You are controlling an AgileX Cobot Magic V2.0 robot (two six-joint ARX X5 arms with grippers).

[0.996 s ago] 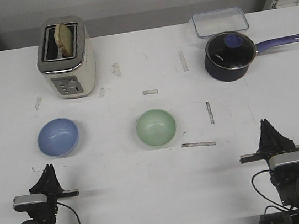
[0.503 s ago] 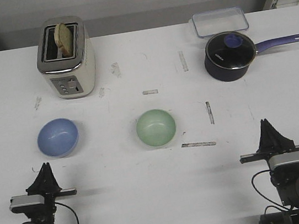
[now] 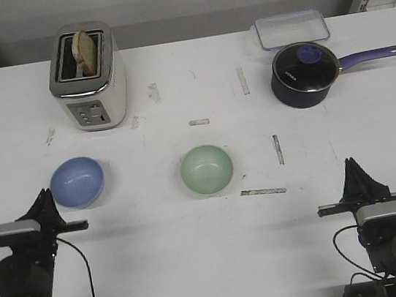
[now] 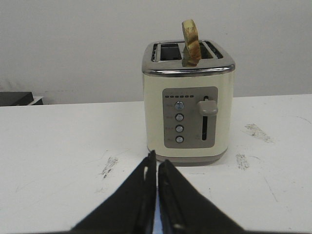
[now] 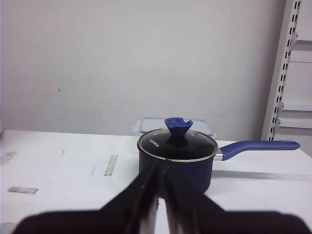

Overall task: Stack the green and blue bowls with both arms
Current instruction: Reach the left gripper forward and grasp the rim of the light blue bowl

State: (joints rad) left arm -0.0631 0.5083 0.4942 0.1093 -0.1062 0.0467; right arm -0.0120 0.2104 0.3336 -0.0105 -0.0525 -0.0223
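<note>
The blue bowl (image 3: 77,182) sits upright on the white table at the left. The mint green bowl (image 3: 207,169) sits upright near the middle. My left gripper (image 3: 44,194) is shut and empty, its tips high above the table. In the left wrist view the left gripper (image 4: 156,161) shows closed jaws with a sliver of blue (image 4: 156,220) between them. My right gripper (image 3: 351,164) is shut and empty at the front right, far from both bowls. It also shows shut in the right wrist view (image 5: 161,166).
A cream toaster (image 3: 88,77) with a bread slice stands at the back left, also in the left wrist view (image 4: 188,112). A navy saucepan (image 3: 305,73) with glass lid and a clear lidded container (image 3: 292,29) sit at the back right. Tape marks dot the table (image 3: 198,252).
My left arm has risen, bringing its shut gripper higher above the table. The right arm and both bowls have not moved.
</note>
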